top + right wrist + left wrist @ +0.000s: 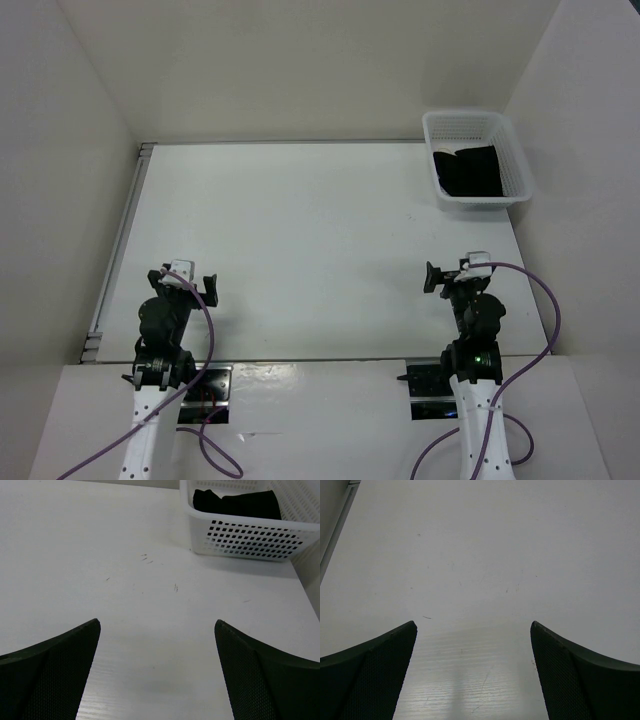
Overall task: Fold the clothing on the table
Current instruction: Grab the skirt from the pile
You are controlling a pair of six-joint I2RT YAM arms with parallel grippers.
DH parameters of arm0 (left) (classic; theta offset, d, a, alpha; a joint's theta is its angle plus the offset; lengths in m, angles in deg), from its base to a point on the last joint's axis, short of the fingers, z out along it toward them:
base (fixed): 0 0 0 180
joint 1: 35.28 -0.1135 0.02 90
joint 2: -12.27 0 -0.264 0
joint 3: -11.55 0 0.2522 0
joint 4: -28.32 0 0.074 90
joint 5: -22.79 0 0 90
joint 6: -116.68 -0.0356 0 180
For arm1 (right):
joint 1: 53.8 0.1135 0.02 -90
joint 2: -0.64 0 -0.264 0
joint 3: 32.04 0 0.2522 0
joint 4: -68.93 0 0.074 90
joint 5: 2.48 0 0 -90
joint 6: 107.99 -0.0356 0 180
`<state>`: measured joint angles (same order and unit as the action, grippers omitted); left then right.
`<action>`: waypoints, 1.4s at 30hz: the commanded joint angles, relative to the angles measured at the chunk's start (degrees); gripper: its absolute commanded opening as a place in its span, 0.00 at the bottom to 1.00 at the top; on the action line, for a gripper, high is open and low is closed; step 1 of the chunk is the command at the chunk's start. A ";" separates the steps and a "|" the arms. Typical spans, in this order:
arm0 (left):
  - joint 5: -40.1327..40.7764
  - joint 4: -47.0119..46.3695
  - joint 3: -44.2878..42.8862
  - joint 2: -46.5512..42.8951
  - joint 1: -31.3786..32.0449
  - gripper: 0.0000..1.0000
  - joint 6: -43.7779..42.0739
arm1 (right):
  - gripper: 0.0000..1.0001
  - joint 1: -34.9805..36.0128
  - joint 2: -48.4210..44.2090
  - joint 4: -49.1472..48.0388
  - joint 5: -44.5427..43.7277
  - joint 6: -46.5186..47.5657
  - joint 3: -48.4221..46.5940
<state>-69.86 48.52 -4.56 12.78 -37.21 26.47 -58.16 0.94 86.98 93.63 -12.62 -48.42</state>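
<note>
Well short of the basket (521,178), at the near edge of the tabletop (300,230), both arms are seen drawn in over their bases. The left fingers (370,675) are spread wide and nothing is held between them; the right fingers (260,680) are likewise spread wide and empty, with only bare white surface showing in each gap.

Farther off, in the corner farthest from the left arm, the clothing (470,172) is found lying bunched inside the basket, not spread out.

Folding is judged not yet begun; the fetching step appears to be in hand. A reach by the right arm into the basket would be called for next, with a grip on the cloth, which would then be laid flat on open surface beside the basket.

Hems and corners cannot be made out in the dark heap. A pale patch at its edge cannot be identified. From the right wrist, the basket's far rim is cut off.
</note>
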 commanded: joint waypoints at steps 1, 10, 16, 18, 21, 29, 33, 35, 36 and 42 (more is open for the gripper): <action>0.63 -1.08 1.82 -8.07 0.18 1.00 -0.50 | 0.99 0.58 -4.78 -0.87 -1.19 -0.71 2.26; 0.63 -1.08 1.82 -8.07 0.18 1.00 -0.50 | 0.99 0.58 -4.78 -0.87 -1.19 -0.71 2.26; 0.63 -1.08 1.82 -8.07 0.18 1.00 -0.50 | 0.99 0.06 -4.78 0.61 7.80 8.01 -1.22; 0.63 -1.08 1.82 -8.07 0.18 1.00 -0.50 | 0.99 0.05 -4.78 0.63 7.00 4.77 -4.75; 0.63 -1.08 1.82 -8.07 0.18 1.00 -0.50 | 0.99 -0.47 -4.78 -1.21 -3.88 -4.44 -12.66; 0.63 -1.08 1.82 -8.07 0.18 1.00 -0.50 | 0.99 -0.47 14.32 8.15 -26.31 -11.33 -34.26; 0.63 -1.08 1.82 -8.07 0.18 1.00 -0.50 | 0.99 -0.47 27.61 15.64 -26.16 -12.22 -45.88; 0.63 -1.08 1.82 -8.07 0.18 1.00 -0.50 | 0.99 -0.47 31.15 17.58 -24.40 -10.20 -50.90; 0.63 -1.08 1.82 -8.07 0.18 1.00 -0.50 | 0.99 -1.17 33.61 18.20 -24.39 -10.20 -52.22; -6.43 -10.72 -3.79 -8.07 0.18 1.00 -7.75 | 0.99 -1.79 36.00 19.52 -20.97 -12.83 -56.54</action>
<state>-75.83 46.62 -4.63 12.78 -37.04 19.67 -59.47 37.79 104.10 71.75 -23.22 -101.51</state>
